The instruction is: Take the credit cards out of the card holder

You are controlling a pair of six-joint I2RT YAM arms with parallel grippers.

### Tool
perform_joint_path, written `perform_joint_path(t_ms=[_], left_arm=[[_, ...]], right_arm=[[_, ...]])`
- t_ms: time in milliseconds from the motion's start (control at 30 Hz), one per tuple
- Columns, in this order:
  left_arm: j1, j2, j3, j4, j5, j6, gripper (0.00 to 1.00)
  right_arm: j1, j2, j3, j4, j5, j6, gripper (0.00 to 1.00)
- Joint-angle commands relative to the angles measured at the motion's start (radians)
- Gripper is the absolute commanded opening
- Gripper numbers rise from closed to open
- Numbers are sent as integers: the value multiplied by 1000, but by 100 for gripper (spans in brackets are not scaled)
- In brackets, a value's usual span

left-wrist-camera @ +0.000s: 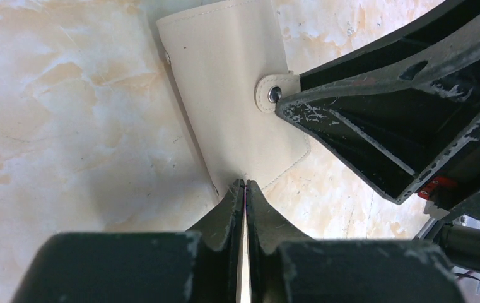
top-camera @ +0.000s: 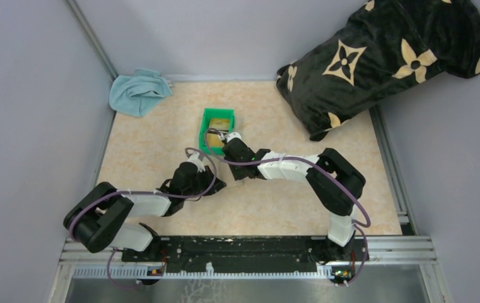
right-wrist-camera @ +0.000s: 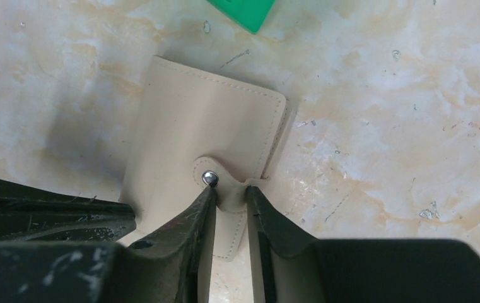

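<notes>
Top external showed both arms bent in toward the middle of the desk (top-camera: 161, 145). The left fingers (top-camera: 214, 184) and the right fingers (top-camera: 233, 142) met just near of the green bin (top-camera: 217, 115), and the wrists hid what they held. Something tan lay in the bin, but I could not tell whether it was a card.

Left wrist showed the left fingers (left-wrist-camera: 234, 201) closed hard on the near edge of the cream holder (left-wrist-camera: 224, 95), with only a thin sliver between them. The holder's long axis ran away from these fingers. Its tab (left-wrist-camera: 269, 95) crossed the right-hand long edge.

Right wrist showed the right fingers (right-wrist-camera: 204, 211) pinched on the tab, right beside the snap (right-wrist-camera: 210, 178), which looked fastened. The holder lay folded, plain face up, with its long axis running roughly from the fingers toward the bin corner at the far edge. I could not tell whether it rested flat on the desk or hung a little above it. No cards showed.

I judged the step to be opening the holder. No card could come out until the snap popped. The next move called for the right fingers to peel the tab up and off the face while the left fingers held the opposite edge firm, since a weak hold would drag the holder instead of unsnapping it.
</notes>
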Motion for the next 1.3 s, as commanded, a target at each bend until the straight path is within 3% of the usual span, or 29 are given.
perform_joint_path(t_ms=[0, 167, 400, 633, 867, 1100, 1133, 1267], left_arm=[[-4, -10, -35, -73, -11, 6, 9], [-4, -11, -35, -75, -11, 4, 9], [-4, -3, -37, -64, -7, 0, 9], [-4, -3, -45, -50, -3, -12, 9], [-4, 5, -46, -50, -5, -11, 8], [-4, 20, -38, -39, 0, -15, 8], [-4, 22, -38, -39, 0, -14, 8], [-4, 25, -38, -37, 0, -18, 8]], right_arm=[[12, 25, 50, 12, 11, 40, 20], [-11, -1, 20, 35, -32, 81, 0], [-27, -71, -19, 64, -80, 80, 0], [-164, -127, -173, 317, -469, 241, 0], [-254, -137, -305, 577, -762, 397, 0], [-281, -106, -362, 780, -889, 513, 0], [-281, -110, -354, 736, -867, 483, 1], [-268, -166, -320, 532, -693, 344, 47]])
